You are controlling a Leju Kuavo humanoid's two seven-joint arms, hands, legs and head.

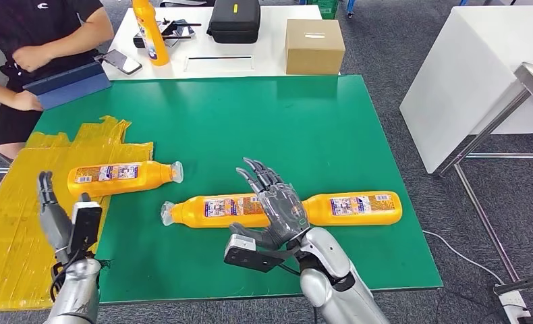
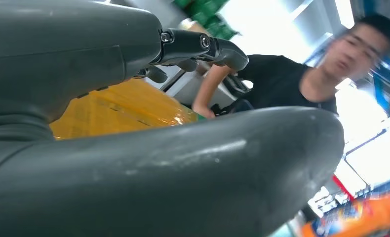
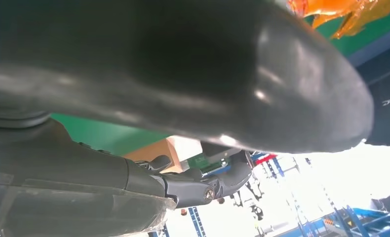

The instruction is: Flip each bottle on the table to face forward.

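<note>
Here the right hand point(image 1: 277, 202) hovered with fingers spread, holding nothing, above the middle bottle point(image 1: 213, 210) lying on the green counter point(image 1: 284, 121); a careless push could roll it away.

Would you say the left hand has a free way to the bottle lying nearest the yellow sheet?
Probably yes. The left hand is raised and open just on the robot's side of that bottle, with the flat yellow sheet between them. The right hand is away over the middle bottle.
</note>
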